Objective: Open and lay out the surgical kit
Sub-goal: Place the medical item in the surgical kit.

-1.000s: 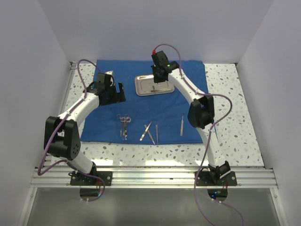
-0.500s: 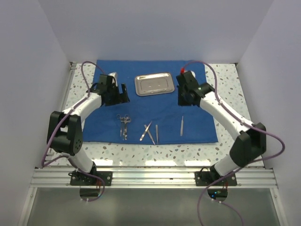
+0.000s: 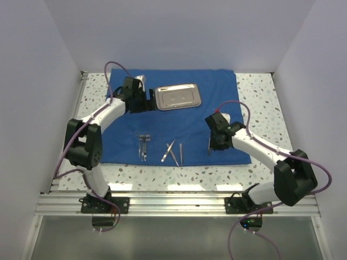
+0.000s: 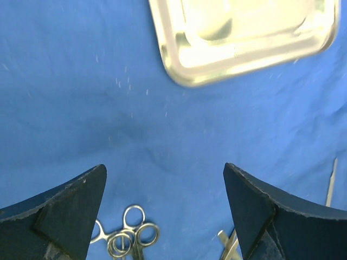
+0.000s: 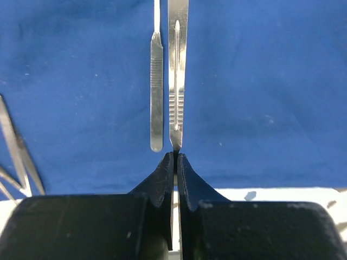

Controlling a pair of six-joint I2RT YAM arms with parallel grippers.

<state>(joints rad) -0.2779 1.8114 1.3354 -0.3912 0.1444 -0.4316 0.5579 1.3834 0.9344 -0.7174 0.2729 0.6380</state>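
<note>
The royal-blue cloth (image 3: 179, 122) lies spread on the table. The steel tray (image 3: 178, 96) sits at its far middle, and it also shows in the left wrist view (image 4: 238, 38). Ring-handled forceps (image 3: 143, 142) and tweezers (image 3: 171, 151) lie near the front edge. My left gripper (image 3: 147, 101) is open and empty, hovering just left of the tray; its jaws (image 4: 165, 168) stand wide apart above bare cloth, with the forceps rings (image 4: 127, 233) below. My right gripper (image 3: 211, 144) is shut (image 5: 174, 154) on the near end of a flat slotted steel instrument (image 5: 177, 70). A second thin handle (image 5: 156, 92) lies beside it.
A single straight instrument (image 3: 181, 154) lies right of the tweezers. The speckled tabletop (image 3: 260, 103) shows right of the cloth and along its front edge. White walls close in the left, right and back. Purple cables loop off both arms.
My right arm has swung from the tray down to the cloth's right front with the instrument it had already gripped at the tray. My left gripper has moved farther back and right, up beside the tray.
</note>
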